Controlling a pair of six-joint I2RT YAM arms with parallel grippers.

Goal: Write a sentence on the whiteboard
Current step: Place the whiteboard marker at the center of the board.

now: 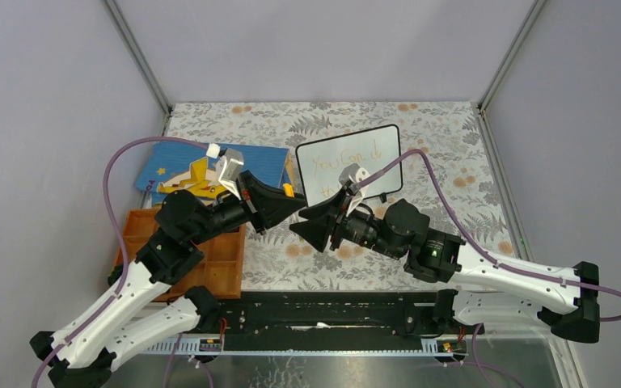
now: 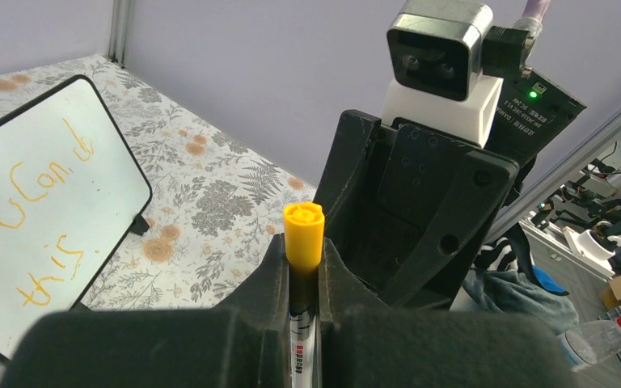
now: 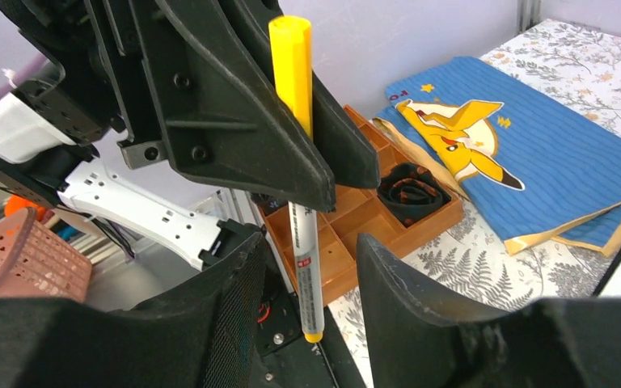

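The whiteboard (image 1: 372,149) stands at the back middle of the table and also shows in the left wrist view (image 2: 89,145). The orange sentence (image 1: 344,159) reads "You Can do this." in two lines (image 2: 40,182). My left gripper (image 1: 293,202) is shut on a marker with a yellow cap (image 2: 302,230), held in front of the board, cap on. My right gripper (image 1: 314,223) is open and faces the left one. The marker's grey barrel (image 3: 305,259) hangs between the right fingers (image 3: 420,299) without touching them.
A blue folded cloth with a yellow cartoon figure lies left of the board and shows in the right wrist view (image 3: 550,153). An orange compartment tray (image 1: 218,263) sits at the near left, with a black coiled strap (image 3: 408,187) in one cell. Grey enclosure walls surround the table.
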